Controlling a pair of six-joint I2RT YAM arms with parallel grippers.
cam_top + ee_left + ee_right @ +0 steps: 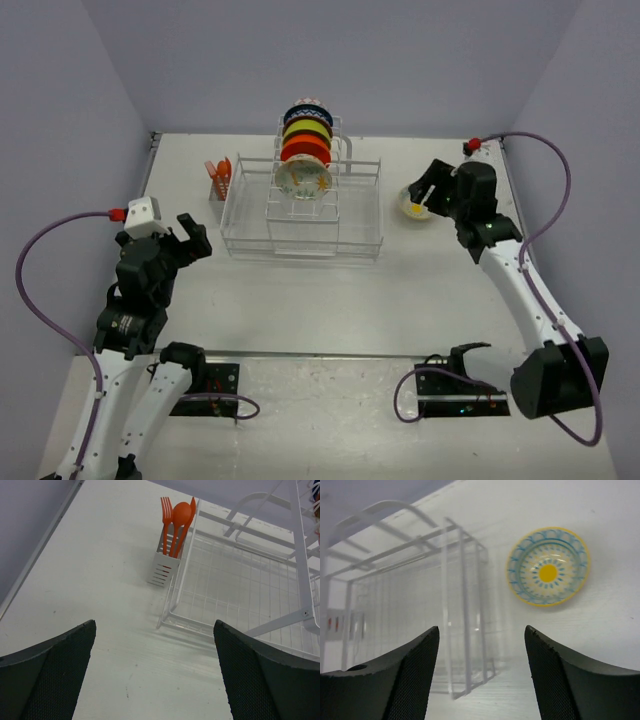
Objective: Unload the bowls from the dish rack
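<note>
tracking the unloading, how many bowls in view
6. Five in the white wire dish rack: cream floral bowl, orange-red bowl, yellow-green bowl, dark blue bowl, pale red-patterned bowl. One yellow-rimmed bowl on the table beside it.

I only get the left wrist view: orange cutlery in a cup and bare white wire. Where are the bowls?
Observer: The top view shows five bowls standing on edge in the rack's tall slotted part.
Operator: Is any bowl out of it?
Observer: One. A yellow-rimmed bowl sits face up on the table, to the rack's right.
Operator: Is an arm holding that one?
Observer: No. The right gripper is open close by, gripping nothing.
</note>
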